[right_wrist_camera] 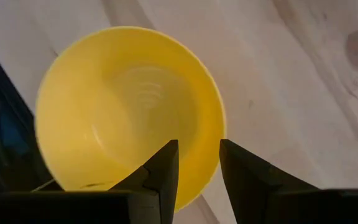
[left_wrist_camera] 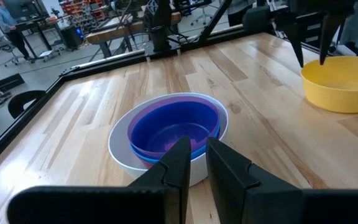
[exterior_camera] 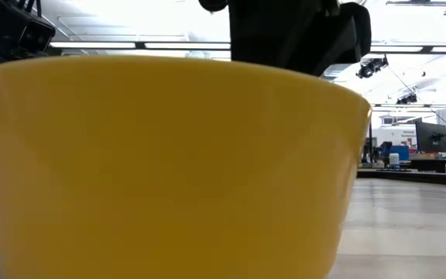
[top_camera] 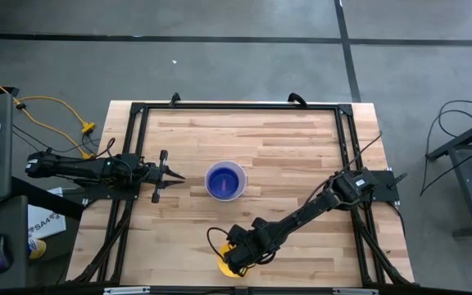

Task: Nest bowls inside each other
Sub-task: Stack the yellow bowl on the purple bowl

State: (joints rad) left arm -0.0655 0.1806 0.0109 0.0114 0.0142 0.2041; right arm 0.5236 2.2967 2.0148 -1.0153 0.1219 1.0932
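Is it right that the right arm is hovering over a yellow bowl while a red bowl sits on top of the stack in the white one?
Not quite: the top bowl of that stack is blue, not red, as the left wrist view shows. The right gripper does hover over the yellow bowl.

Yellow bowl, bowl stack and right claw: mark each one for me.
Yellow bowl [right_wrist_camera: 104, 106], right wrist view, on its inner floor.
Bowl stack [left_wrist_camera: 173, 127], left wrist view, on the blue bowl's inside.
Right claw [right_wrist_camera: 197, 171], right wrist view, between the fingertips, over the yellow bowl's rim.
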